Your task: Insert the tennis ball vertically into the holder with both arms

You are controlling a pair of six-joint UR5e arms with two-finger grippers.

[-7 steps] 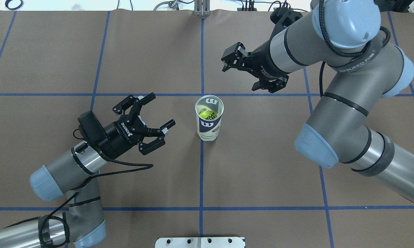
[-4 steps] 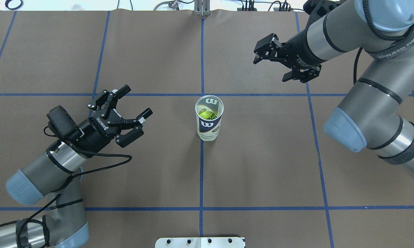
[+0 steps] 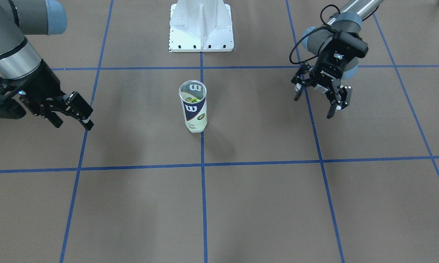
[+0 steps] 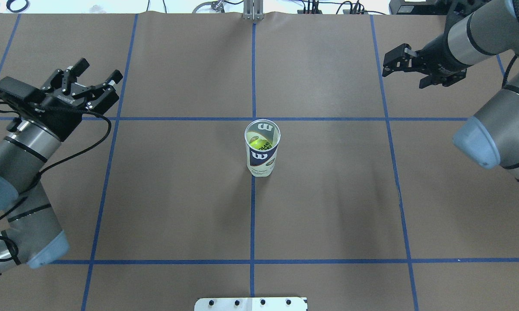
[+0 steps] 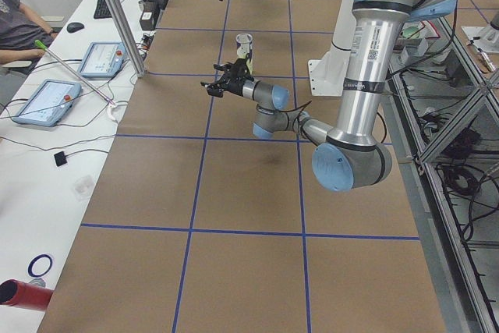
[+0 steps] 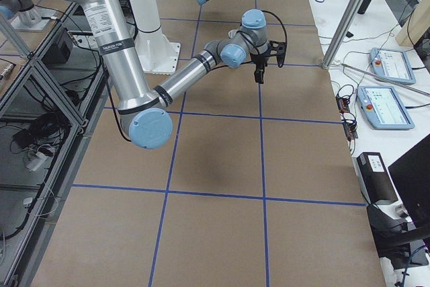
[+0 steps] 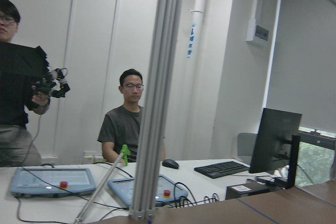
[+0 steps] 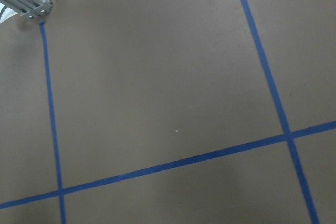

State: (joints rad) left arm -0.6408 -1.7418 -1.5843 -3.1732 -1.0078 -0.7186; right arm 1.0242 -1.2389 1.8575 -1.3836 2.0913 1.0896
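Observation:
The holder (image 4: 262, 151) stands upright at the table's middle on a blue tape line, mouth up; it also shows in the front view (image 3: 193, 109) and small in the left view (image 5: 244, 46). A yellow-green tennis ball (image 4: 256, 141) lies inside it, low down (image 3: 192, 99). My left gripper (image 4: 99, 72) is open and empty, far left of the holder (image 3: 314, 105). My right gripper (image 4: 403, 77) is open and empty, far to the holder's right and back (image 3: 73, 125). Neither wrist view shows fingers or the holder.
The white pedestal base (image 3: 201, 25) stands at the robot's edge of the table. Blue tape lines (image 4: 186, 119) grid the brown table cover. An aluminium post (image 7: 155, 98) and one seated and one standing operator with tablets (image 5: 47, 99) are beyond the far edge.
Both arms have drawn away from the holder: the left gripper moved left and back, the right gripper right and back. Both stayed open. The holder and ball have not moved.

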